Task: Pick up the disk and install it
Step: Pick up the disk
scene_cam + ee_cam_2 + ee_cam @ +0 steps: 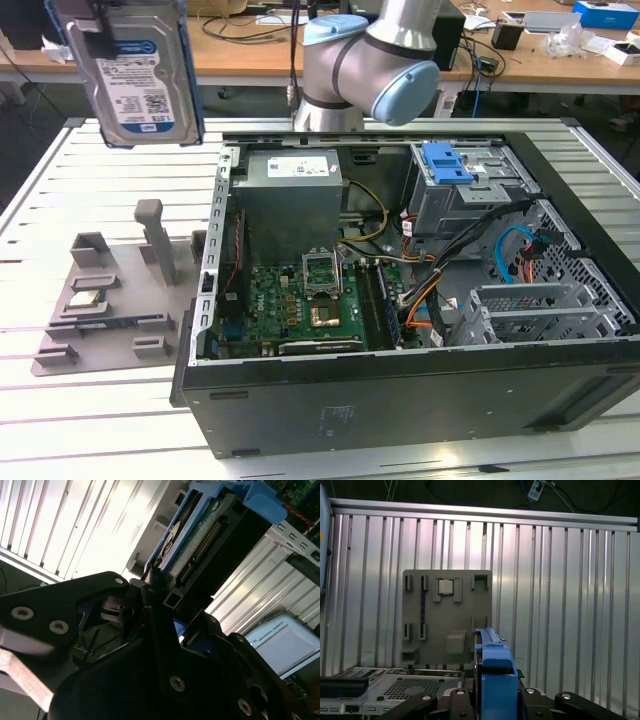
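- The gripper (159,592) is clamped on the disk (145,85), holding it upright and clear of the worktop (40,420).
- The disk hangs over the worktop's end at the exterior view's left, above the grey tray (110,290) and apart from the open computer case (400,410).

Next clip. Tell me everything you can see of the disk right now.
The disk is a flat silver-metal drive with a white-and-blue label, framed by a blue plastic carrier. It hangs upright, high over the slatted table near the gray parts tray, to the exterior view's left of the open computer case. The hand is clamped on one end; its connector edge shows in the second wrist view.
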`<state>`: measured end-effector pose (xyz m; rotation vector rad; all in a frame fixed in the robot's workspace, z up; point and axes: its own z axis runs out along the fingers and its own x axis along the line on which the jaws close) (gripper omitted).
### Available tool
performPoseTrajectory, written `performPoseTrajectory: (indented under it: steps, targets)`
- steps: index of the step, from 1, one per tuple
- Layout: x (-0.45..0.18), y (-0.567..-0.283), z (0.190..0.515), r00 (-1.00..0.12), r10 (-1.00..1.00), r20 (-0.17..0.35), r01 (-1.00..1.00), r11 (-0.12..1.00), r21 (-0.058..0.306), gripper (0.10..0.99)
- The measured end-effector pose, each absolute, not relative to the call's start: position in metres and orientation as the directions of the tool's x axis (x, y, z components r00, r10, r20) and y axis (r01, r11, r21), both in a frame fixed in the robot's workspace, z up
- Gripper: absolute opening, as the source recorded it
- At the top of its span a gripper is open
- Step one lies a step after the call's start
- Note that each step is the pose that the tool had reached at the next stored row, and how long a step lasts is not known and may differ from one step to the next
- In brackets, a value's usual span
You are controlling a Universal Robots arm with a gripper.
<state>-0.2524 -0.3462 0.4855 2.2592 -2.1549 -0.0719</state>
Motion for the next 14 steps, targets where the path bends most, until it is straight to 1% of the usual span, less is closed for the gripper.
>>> performPoseTrajectory:
  steps: [3, 8, 14]
  targets:
    - [-0.237, -0.346, 0.485, 0.047, -0.999, -0.021, -0.998, -0.048, 0.045, 0.369]
    - [-0.189, -0.346, 0.485, 0.047, -0.999, -0.021, -0.998, -0.048, 0.047, 0.369]
    - [-0.158, -0.346, 0.485, 0.047, -0.999, -0.021, -0.998, -0.048, 0.048, 0.369]
